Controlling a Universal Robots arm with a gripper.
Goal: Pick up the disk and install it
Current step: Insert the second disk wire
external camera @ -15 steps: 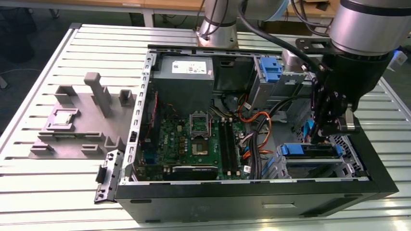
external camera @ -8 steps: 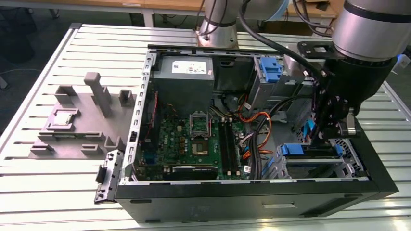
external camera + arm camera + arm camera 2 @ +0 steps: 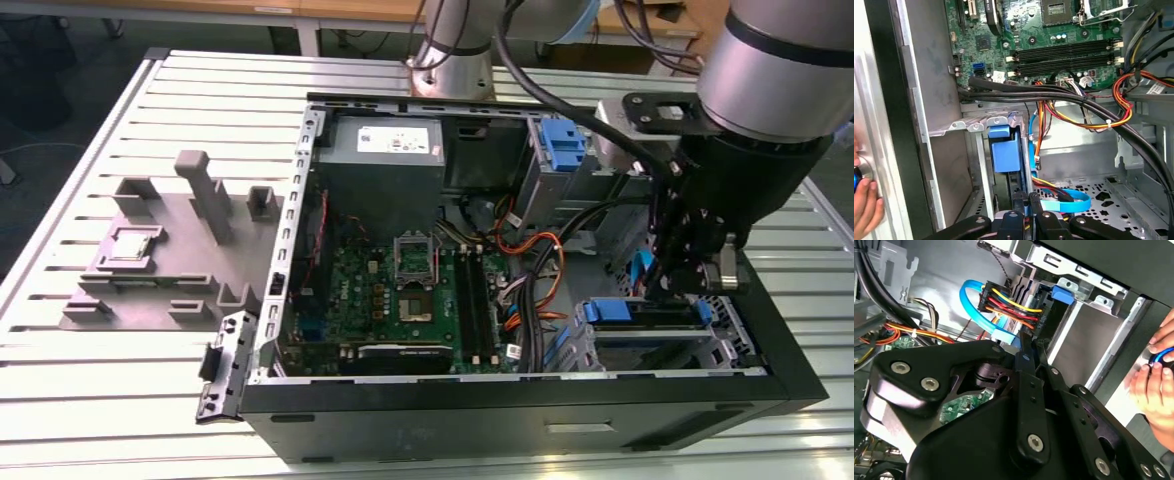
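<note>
Outside, the gripper (image 3: 687, 285) hangs over the case (image 3: 534, 400) by the bay (image 3: 654, 335). First wrist: fingers pressed together on the disk (image 3: 1004, 155), blue-bracketed, standing in that bay; a hand (image 3: 864, 205) shows beyond the case wall. Second wrist: cables (image 3: 1009, 307) plugged alongside.

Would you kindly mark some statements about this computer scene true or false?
1. The computer case lies open on a slatted table. True.
2. The end effector hangs outside the case, above the table. False: it reaches inside the case, at the exterior view's right.
3. A person's hand shows in both wrist views. True.
4. The flat cable looped near the end effector is green. False: it is blue.
</note>
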